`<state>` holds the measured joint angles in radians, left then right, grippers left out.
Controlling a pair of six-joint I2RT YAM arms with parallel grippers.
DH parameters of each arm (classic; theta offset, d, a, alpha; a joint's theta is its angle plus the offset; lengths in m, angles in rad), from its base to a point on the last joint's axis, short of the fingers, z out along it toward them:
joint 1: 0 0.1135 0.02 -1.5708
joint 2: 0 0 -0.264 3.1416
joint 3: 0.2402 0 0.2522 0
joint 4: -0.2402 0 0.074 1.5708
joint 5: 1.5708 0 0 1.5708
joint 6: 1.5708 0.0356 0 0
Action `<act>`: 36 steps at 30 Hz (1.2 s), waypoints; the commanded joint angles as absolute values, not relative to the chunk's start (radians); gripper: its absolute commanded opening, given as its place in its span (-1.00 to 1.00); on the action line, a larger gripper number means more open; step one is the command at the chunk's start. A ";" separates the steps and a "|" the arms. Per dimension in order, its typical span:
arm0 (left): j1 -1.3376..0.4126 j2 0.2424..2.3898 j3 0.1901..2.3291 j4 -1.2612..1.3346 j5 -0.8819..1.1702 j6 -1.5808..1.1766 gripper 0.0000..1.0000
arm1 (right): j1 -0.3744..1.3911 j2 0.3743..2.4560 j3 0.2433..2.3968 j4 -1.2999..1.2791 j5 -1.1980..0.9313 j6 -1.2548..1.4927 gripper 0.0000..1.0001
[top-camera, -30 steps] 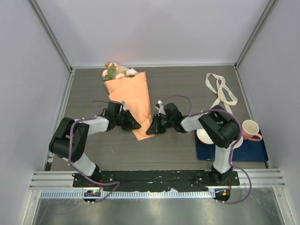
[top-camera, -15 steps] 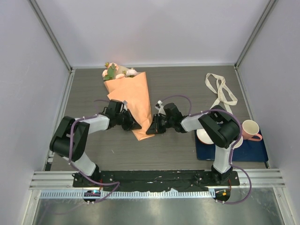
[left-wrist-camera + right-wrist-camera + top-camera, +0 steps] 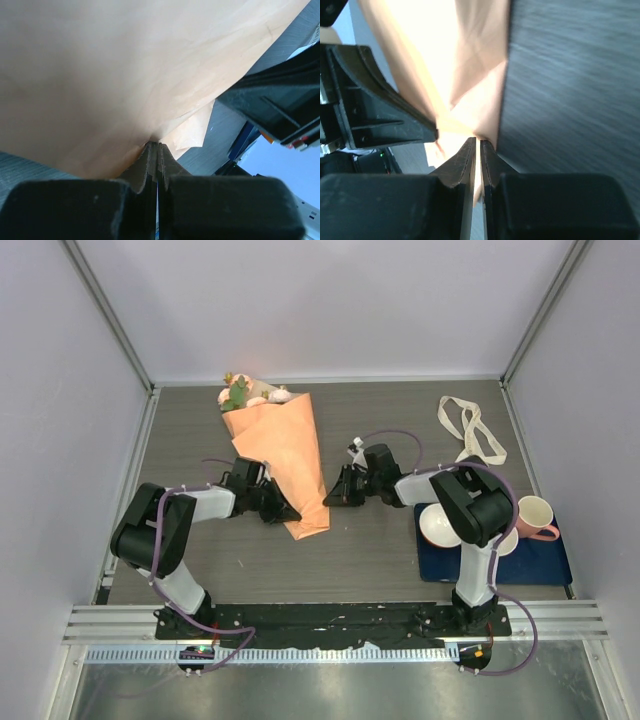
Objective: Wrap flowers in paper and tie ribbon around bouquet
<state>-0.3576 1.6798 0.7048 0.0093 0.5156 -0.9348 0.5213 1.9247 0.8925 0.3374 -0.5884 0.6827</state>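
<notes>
The bouquet lies on the table as an orange paper (image 3: 285,455) cone, with the pink flowers (image 3: 245,395) and green leaves poking out of its wide far end. My left gripper (image 3: 290,515) is shut at the cone's lower left edge. In the left wrist view the paper (image 3: 125,75) creases right into its closed tips (image 3: 157,145). My right gripper (image 3: 330,500) sits at the cone's lower right edge. In the right wrist view a pale sliver of paper (image 3: 485,120) runs between its nearly closed jaws (image 3: 478,141). The cream ribbon (image 3: 470,430) lies loose at the back right.
A dark blue mat (image 3: 520,560) at the right holds a white bowl (image 3: 438,527) and a pink mug (image 3: 535,515), partly under my right arm. Grey walls enclose the table on three sides.
My left gripper has closed at the paper's lower left edge. My right gripper has moved right and away from me, and the cone's narrow end is now less covered.
</notes>
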 commanded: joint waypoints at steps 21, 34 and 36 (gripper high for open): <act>-0.374 1.697 0.696 -0.141 0.413 -0.893 -1.00 | 0.534 1.985 1.031 0.354 -0.581 0.706 -0.57; -0.379 1.700 0.683 -0.176 0.391 -0.894 -1.00 | 0.453 2.095 1.121 0.367 -0.580 0.676 -0.65; -0.380 1.695 0.680 -0.178 0.394 -0.894 -1.00 | 0.449 2.115 1.143 0.374 -0.583 0.689 -0.64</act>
<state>-0.3676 1.6764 0.7212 -0.0315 0.4900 -0.9348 0.4496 2.0827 1.0916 0.3428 -0.6006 0.6933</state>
